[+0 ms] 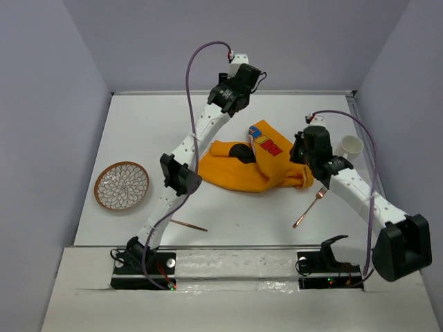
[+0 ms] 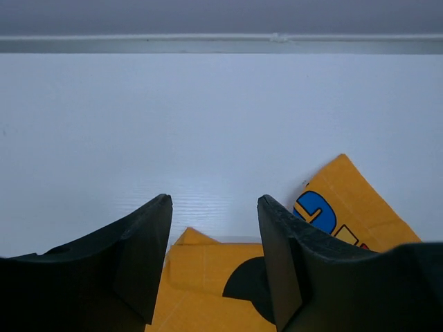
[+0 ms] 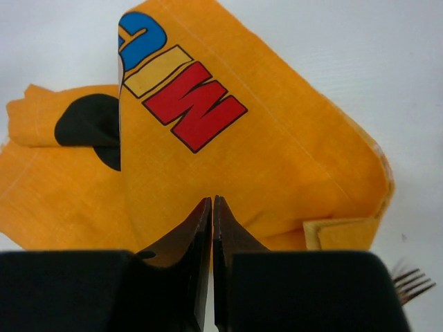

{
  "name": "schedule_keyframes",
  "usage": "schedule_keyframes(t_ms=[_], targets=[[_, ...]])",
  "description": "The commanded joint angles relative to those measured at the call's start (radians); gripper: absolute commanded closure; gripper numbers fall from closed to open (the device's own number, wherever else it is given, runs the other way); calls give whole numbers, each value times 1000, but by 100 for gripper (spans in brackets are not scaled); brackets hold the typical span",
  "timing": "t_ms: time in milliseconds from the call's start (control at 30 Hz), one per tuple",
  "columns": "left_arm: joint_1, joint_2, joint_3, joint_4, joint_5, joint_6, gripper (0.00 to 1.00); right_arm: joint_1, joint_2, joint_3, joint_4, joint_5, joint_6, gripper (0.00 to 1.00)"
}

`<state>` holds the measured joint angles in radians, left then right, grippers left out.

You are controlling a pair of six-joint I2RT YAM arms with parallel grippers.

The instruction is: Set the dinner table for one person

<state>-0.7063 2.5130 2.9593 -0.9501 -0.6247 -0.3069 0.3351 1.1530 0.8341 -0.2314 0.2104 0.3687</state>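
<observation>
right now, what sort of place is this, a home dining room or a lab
Probably a robot lab cell, not a home: white tabletop boxed in by plain grey walls, left arm and right arm bolted at its near edge, plate, fork, cup and cloth set out.

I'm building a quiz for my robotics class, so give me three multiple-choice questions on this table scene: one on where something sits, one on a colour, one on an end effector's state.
1. The white cup stands: A on the robot's left; B on the robot's right; C in the middle.
2. The cloth mat is mainly: A orange; B green; C grey.
3. The left end effector is: A shut on an item; B shut, empty; C open, empty.

Answers: B, it sits near the dinner table's right edge. A, orange fabric with printed letters. C, its jaws stand apart with nothing between them.
</observation>
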Motion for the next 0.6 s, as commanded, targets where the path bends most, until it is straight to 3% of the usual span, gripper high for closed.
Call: schedule_keyframes(t_ms=[0,200,367,500,567], targets=[[121,10,-3,13,212,-104,38,4,176,158,21,-75,-65,87],[200,-169,-25,100,296,-80,38,-27,361,296,37,-140,-93,77],[242,-500,-135,224,382,-22,36,-60,557,448,40,-181,-123,70],[171,-640,-294,251,369,-7,32,-71,724,612,40,-193,-120,68],[125,-696,-530,298,329,-23,31,-71,792,722,37,-195,-120,68]])
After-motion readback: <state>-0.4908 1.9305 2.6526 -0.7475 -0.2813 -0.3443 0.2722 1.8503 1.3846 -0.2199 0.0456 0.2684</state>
